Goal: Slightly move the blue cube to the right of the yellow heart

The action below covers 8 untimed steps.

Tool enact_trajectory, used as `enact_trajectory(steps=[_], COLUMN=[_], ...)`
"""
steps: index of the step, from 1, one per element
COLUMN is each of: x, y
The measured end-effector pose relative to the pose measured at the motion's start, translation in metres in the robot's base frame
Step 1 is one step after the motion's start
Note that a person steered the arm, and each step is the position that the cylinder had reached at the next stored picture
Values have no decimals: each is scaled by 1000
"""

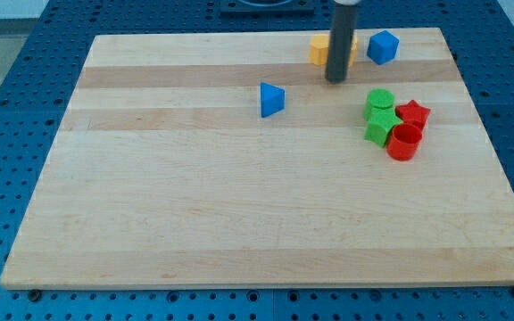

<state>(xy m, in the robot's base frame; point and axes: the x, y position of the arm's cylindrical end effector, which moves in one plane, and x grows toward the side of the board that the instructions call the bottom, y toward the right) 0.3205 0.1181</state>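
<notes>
The blue cube point(383, 46) sits near the board's top edge, toward the view's right. The yellow heart point(319, 50) lies just to its left, partly hidden behind my rod. My tip point(335, 80) rests on the board just below the yellow heart and to the lower left of the blue cube, touching neither that I can tell.
A blue triangular block point(271, 99) lies left of my tip. A cluster at the right holds a green cylinder point(380, 101), a green star point(381, 126), a red star point(412, 114) and a red cylinder point(404, 142). The wooden board point(239, 205) sits on a blue perforated table.
</notes>
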Motion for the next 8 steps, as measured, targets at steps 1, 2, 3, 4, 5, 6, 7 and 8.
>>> enact_trajectory(steps=[1, 2, 3, 4, 5, 6, 7, 8], x=[-2, -36, -109, -107, -56, 8, -28, -104], y=[78, 200, 215, 144, 99, 101, 133, 124])
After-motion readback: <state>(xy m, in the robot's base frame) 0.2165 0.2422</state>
